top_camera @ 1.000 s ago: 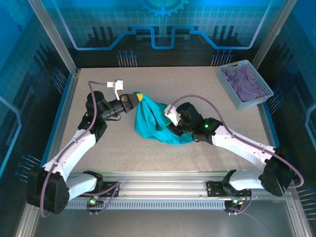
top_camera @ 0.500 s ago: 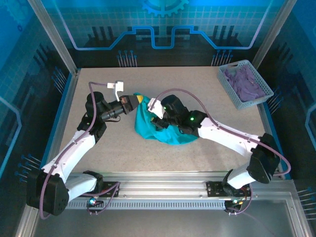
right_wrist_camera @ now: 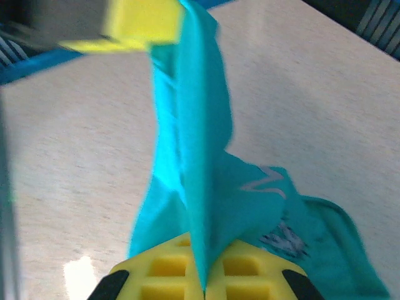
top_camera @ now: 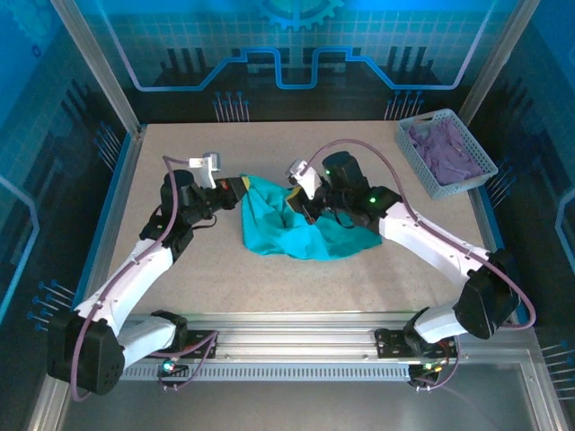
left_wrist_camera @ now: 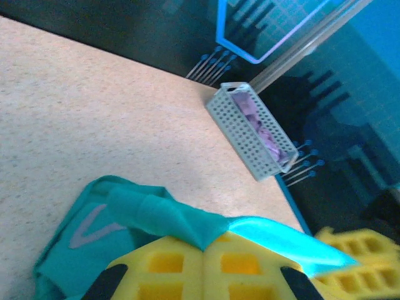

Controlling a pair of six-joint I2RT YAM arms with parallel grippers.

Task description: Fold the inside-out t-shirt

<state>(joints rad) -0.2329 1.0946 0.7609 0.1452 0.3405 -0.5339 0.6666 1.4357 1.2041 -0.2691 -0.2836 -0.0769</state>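
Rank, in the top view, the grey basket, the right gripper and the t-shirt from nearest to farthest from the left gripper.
1. t-shirt, clamped in the left gripper.
2. right gripper, across the shirt.
3. grey basket, far right corner.

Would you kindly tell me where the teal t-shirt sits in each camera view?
Top external: t-shirt bunched at the middle of the table.
Left wrist: t-shirt lower left, reaching the bottom edge.
Right wrist: t-shirt stretched from top centre down to the bottom edge.
Shared landmark: the speckled beige table under it.
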